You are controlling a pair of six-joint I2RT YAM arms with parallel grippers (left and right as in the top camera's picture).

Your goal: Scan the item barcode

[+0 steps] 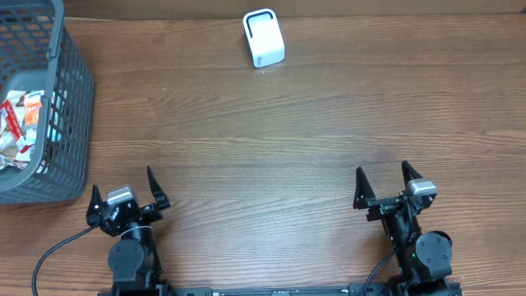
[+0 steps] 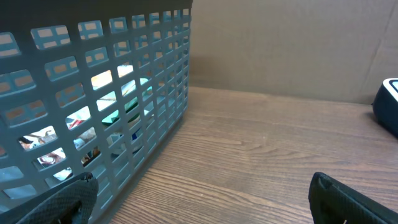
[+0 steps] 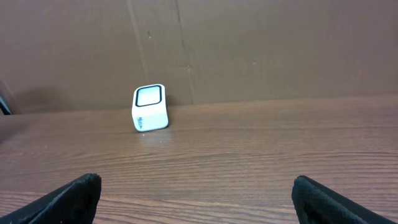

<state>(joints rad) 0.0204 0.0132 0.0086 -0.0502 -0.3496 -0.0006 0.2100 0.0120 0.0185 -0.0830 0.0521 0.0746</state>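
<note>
A wood-grain table (image 1: 246,140) is spanning the whole view. A brown cardboard wall (image 3: 280,50) is standing along its far edge, showing vertical creases under even lighting.

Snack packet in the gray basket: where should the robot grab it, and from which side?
Probably from straight above. The basket has tall mesh walls all round and only its top is open, so a sideways reach is blocked. Pinch an upper edge of the orange-and-white snack packet, which shows on top of the pile. The open left fingers are nearest.

Basket (image 1: 74,107) cut by overhead's left edge, packets (image 1: 20,123) inside half hidden, print unreadable, scanner (image 2: 388,106) clipped at left wrist view's edge
</note>
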